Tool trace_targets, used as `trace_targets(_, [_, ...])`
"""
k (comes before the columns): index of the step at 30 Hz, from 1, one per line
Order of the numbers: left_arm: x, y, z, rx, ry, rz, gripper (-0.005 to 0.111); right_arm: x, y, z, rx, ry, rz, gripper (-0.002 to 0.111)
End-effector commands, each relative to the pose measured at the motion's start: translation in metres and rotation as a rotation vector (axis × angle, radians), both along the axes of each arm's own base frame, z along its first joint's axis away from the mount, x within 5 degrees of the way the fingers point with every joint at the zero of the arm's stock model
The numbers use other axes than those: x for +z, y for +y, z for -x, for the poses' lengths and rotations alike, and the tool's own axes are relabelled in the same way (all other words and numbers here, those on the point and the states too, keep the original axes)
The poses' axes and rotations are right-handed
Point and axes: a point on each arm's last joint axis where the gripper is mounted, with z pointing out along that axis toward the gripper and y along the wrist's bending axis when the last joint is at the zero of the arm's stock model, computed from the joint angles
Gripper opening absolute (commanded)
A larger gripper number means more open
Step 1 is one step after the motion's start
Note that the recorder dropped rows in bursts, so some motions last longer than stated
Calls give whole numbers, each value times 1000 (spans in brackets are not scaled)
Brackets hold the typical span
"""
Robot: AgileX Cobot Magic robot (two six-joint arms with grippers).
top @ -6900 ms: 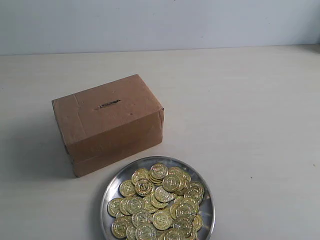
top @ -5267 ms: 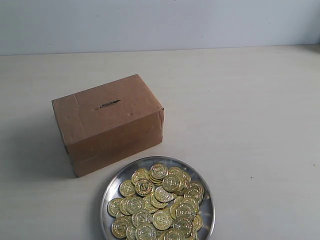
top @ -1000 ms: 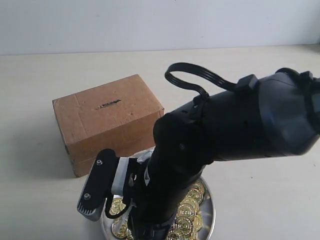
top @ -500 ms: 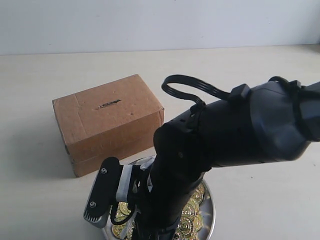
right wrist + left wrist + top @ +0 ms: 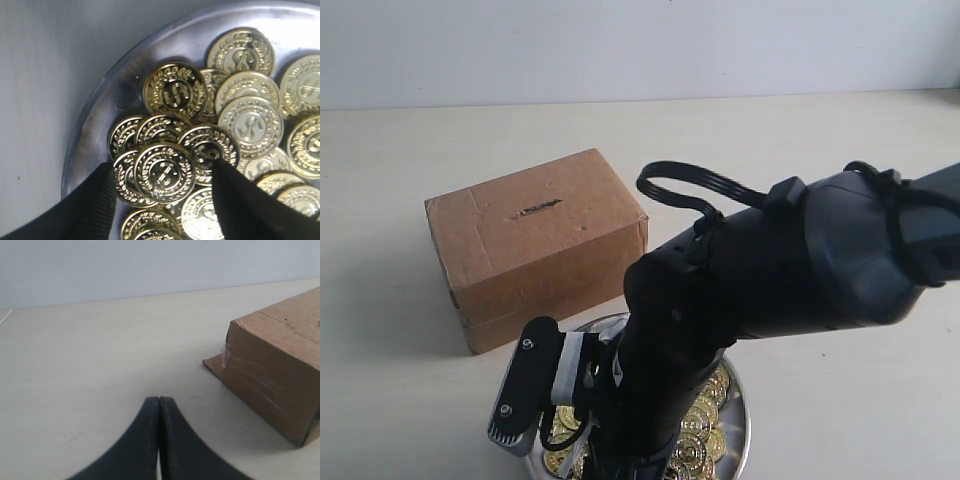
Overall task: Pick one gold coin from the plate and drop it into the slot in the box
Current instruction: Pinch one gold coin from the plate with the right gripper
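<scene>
The brown cardboard box [image 5: 535, 245] stands left of centre, its thin dark slot [image 5: 538, 209] on top. In front of it lies the silver plate [image 5: 740, 425], mostly covered by my black right arm [image 5: 770, 290]; a few gold coins [image 5: 705, 412] show beside it. In the right wrist view my right gripper [image 5: 162, 167] is open just above the heap, its fingers [image 5: 97, 205] on either side of one gold coin [image 5: 164, 173] near the plate's rim [image 5: 100, 120]. My left gripper [image 5: 159, 400] is shut on nothing, well above the table, apart from the box [image 5: 280, 365].
The pale tabletop [image 5: 820, 180] stretches around the box and plate, with a light wall [image 5: 620, 45] behind. A loop of black cable [image 5: 685, 180] rises from the right arm. The left arm does not show in the exterior view.
The right arm has come in from the right over the plate, and in the last second it has sunk slightly toward the coins. The box and plate have not moved.
</scene>
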Motion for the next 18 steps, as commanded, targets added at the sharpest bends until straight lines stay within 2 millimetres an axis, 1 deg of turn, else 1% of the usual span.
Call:
trace_targets(1, [0, 0, 0, -4, -12, 7, 0, -1, 0, -1, 4, -14, -3, 55])
trace_targets(11, [0, 0, 0, -4, -12, 7, 0, -1, 0, -2, -8, -18, 4, 55])
trace_targets(14, [0, 0, 0, -4, -12, 7, 0, -1, 2, 2, 22, -27, 11, 55])
trace_targets(18, [0, 0, 0, -4, -12, 7, 0, -1, 2, 3, -7, -20, 17, 55])
